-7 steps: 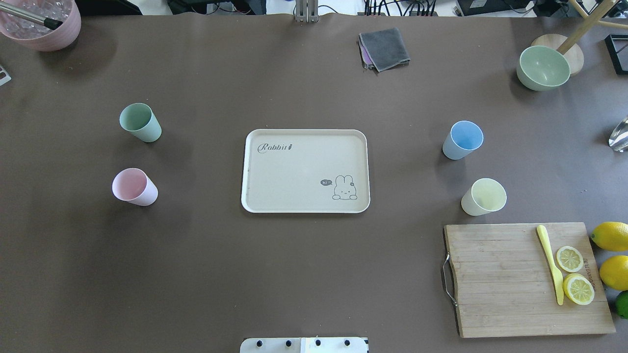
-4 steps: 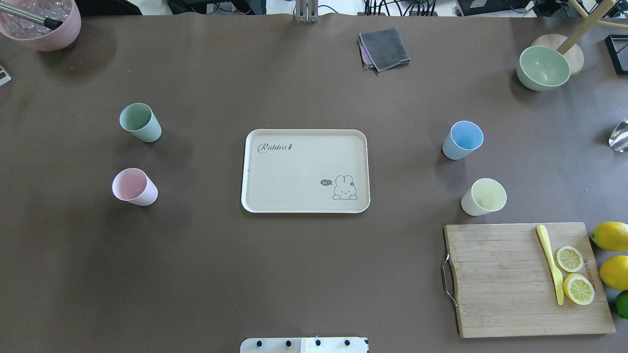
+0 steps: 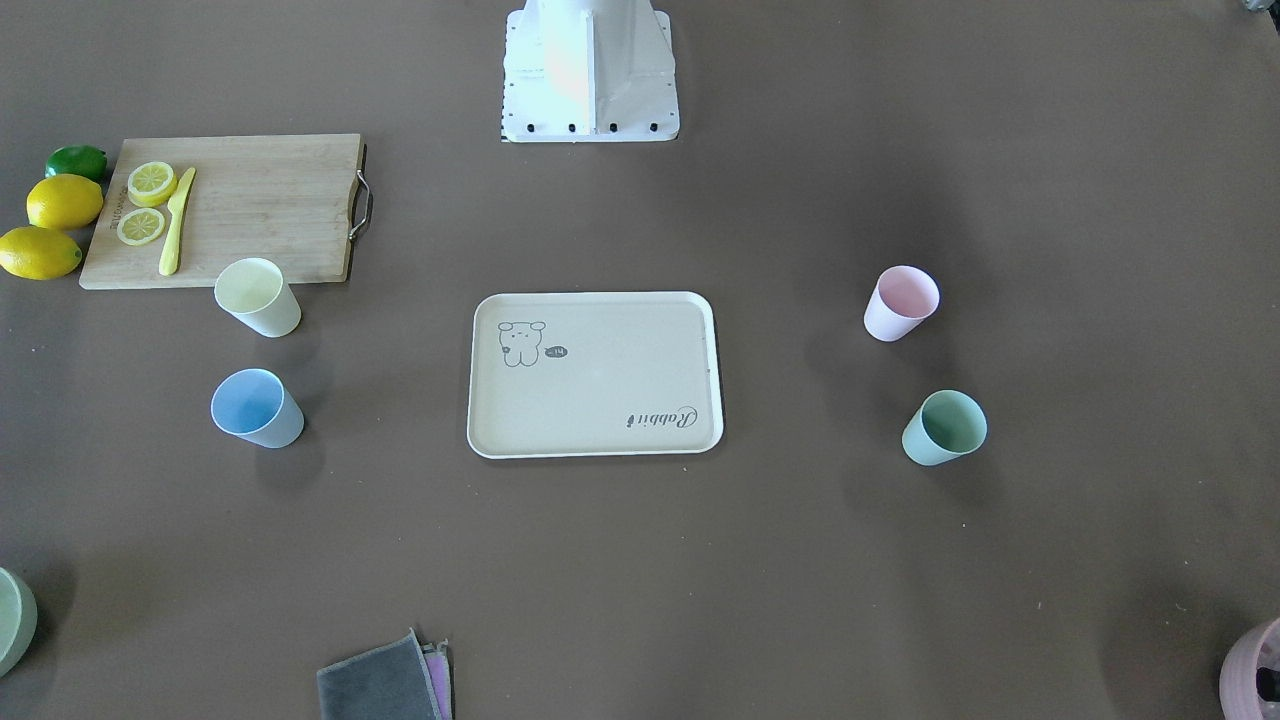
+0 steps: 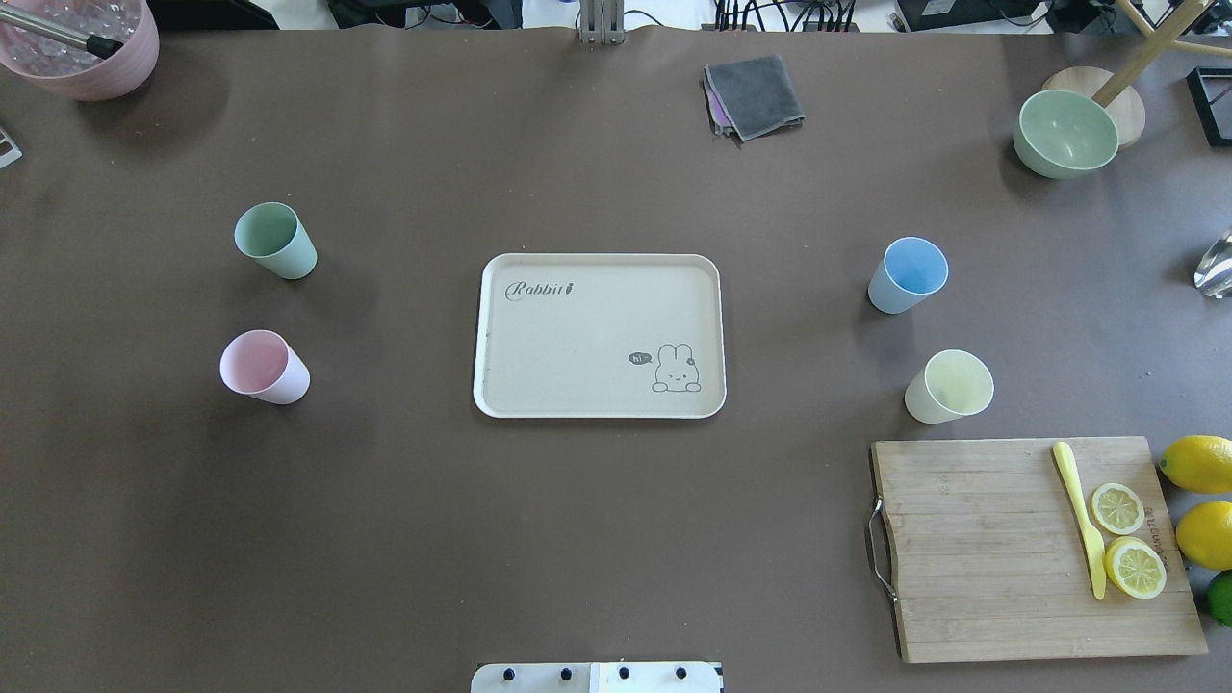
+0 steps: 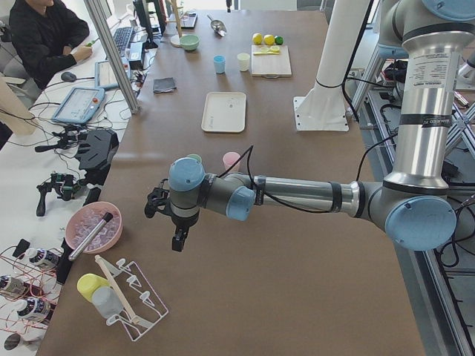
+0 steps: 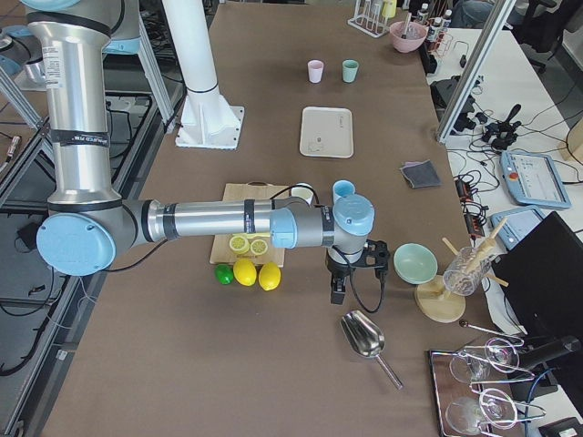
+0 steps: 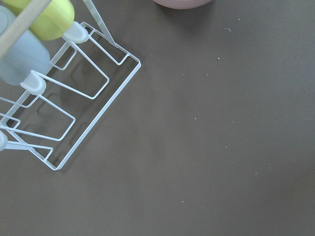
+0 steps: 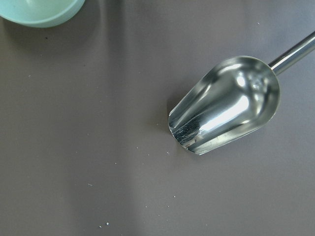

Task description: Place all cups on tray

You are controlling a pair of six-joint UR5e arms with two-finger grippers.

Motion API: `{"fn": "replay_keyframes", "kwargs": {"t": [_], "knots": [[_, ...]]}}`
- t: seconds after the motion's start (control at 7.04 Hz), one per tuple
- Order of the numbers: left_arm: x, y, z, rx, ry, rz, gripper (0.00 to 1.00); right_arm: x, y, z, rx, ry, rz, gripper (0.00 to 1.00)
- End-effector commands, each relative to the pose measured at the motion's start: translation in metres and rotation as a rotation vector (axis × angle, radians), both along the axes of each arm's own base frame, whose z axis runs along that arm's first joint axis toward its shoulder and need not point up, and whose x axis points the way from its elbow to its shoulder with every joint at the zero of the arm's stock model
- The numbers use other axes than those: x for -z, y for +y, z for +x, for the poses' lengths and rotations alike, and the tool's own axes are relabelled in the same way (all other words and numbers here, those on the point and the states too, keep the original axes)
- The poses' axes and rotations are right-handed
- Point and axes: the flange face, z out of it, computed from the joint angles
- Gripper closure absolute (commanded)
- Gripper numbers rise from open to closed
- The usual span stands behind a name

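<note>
The cream tray (image 4: 577, 337) lies bare at the table's middle, also in the front view (image 3: 600, 395). The mint green cup (image 4: 275, 240) and the pink cup (image 4: 264, 367) stand upright left of it. The light blue cup (image 4: 908, 274) and the pale yellow cup (image 4: 949, 386) stand upright right of it. My left gripper (image 5: 165, 226) shows only in the left side view, over the table near the wire rack. My right gripper (image 6: 357, 275) shows only in the right side view, over the table near the metal scoop. I cannot tell if either is open or shut.
A wooden cutting board (image 4: 972, 549) with lemon slices and a yellow knife lies in front of the yellow cup, with lemons (image 4: 1198, 462) beside it. A sage bowl (image 4: 1065, 133), a grey cloth (image 4: 754, 94) and a mauve pot (image 4: 82, 48) stand at the back. A metal scoop (image 8: 226, 105) and a wire rack (image 7: 74, 98) lie under the wrists.
</note>
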Motion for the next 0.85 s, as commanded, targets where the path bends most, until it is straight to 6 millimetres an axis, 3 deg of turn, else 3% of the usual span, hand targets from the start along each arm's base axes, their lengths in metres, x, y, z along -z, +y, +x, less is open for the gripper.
{"fn": "replay_keyframes", "kwargs": {"t": [0.0, 0.71], "knots": [[-0.0017, 0.0007, -0.0002, 0.001, 0.001, -0.004, 0.02, 0.0004, 0.0002, 0.0005, -0.001, 0.0, 0.001, 0.0], [-0.0069, 0.0002, 0.0007, -0.002, 0.0, -0.012, 0.02, 0.0048, -0.0039, -0.0005, 0.0, 0.001, 0.009, 0.0]]}}
